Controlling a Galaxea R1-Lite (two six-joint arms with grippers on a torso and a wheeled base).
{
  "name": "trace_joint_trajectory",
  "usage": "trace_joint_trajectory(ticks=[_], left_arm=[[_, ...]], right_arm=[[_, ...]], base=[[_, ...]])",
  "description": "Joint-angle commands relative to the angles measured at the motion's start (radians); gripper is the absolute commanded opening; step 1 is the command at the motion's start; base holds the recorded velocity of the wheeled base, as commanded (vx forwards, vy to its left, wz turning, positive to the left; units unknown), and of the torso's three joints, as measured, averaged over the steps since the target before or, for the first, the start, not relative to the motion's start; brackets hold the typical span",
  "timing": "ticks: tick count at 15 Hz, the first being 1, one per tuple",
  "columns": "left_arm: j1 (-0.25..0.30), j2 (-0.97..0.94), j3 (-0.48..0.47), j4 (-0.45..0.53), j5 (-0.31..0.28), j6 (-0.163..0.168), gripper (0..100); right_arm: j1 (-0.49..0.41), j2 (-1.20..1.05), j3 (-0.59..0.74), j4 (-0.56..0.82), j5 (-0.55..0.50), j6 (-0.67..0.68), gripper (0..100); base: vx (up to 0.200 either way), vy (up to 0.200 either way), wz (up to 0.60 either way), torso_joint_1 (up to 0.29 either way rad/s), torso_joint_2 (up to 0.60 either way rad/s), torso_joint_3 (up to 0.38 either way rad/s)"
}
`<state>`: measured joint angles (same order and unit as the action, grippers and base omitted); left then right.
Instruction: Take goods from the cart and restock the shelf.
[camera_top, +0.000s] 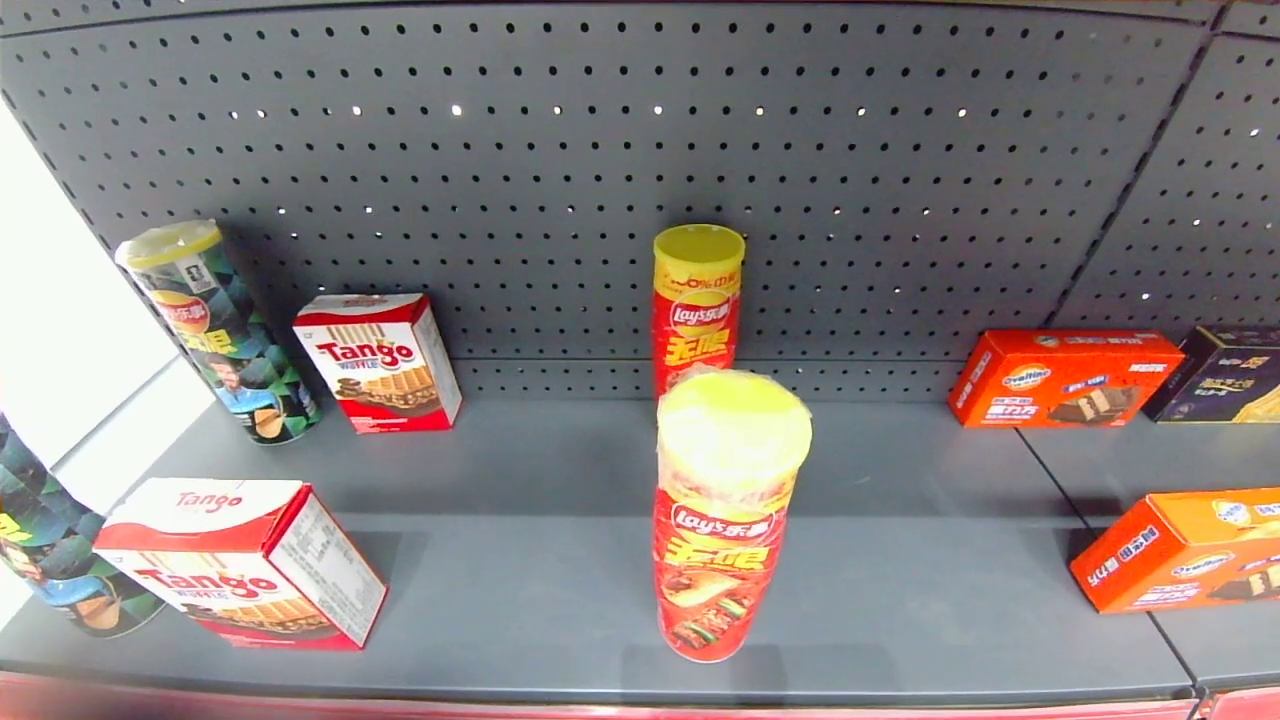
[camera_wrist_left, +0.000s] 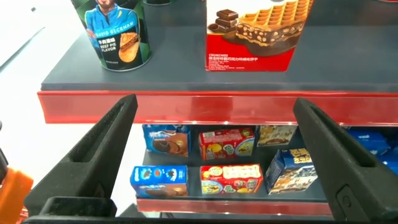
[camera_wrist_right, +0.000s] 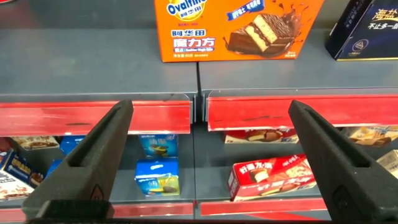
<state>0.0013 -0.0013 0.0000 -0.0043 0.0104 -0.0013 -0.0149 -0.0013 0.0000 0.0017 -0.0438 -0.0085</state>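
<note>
On the grey shelf (camera_top: 560, 560) two red chip cans with yellow lids stand upright in the middle, one at the front (camera_top: 728, 520) and one behind it (camera_top: 697, 300). My left gripper (camera_wrist_left: 214, 168) is open and holds nothing. It hangs in front of the shelf's red front edge (camera_wrist_left: 217, 107), below a dark chip can (camera_wrist_left: 118, 31) and a red wafer box (camera_wrist_left: 255, 34). My right gripper (camera_wrist_right: 214, 168) is also open and holds nothing, in front of the red edge (camera_wrist_right: 298, 109), below an orange box (camera_wrist_right: 239, 28).
At the left stand dark chip cans (camera_top: 215, 330) (camera_top: 60, 560) and wafer boxes (camera_top: 385, 360) (camera_top: 250, 565). At the right lie orange boxes (camera_top: 1065, 375) (camera_top: 1180, 550) and a dark box (camera_top: 1230, 370). A perforated panel (camera_top: 600, 150) backs the shelf. Lower shelves hold several biscuit boxes (camera_wrist_left: 227, 179) (camera_wrist_right: 273, 177).
</note>
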Motion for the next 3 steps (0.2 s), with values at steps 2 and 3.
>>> trace_joint_trajectory(ticks=[2,3], left_arm=[[0.000,0.001,0.000,0.000,0.000,0.000,100],[0.000,0.001,0.000,0.000,0.000,0.000,100]], right_arm=[[0.000,0.001,0.000,0.000,-0.001,-0.001,100],[0.000,0.001,0.000,0.000,0.001,0.001,100]], base=[[0.000,0.000,0.00,0.000,0.00,0.000],[0.000,0.000,0.00,0.000,0.00,0.000]])
